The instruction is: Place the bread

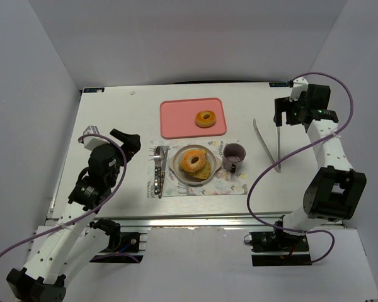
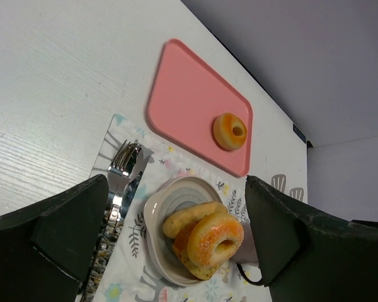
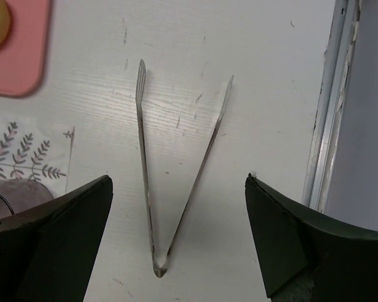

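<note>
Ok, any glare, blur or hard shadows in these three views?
Top view: even light, soft shadows. Left wrist view: the fork glints, the left hand's fingers are dark and soft-edged. Right wrist view: the tongs are crisp, the right hand's fingers dark too.

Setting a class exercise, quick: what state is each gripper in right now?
Left gripper: open, holding nothing.
Right gripper: open, holding nothing.

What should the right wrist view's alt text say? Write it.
Metal tongs lie spread in a V on the white table, framed by the open right gripper. A pink tray corner, a placemat and a mug show at the left edge.
</note>
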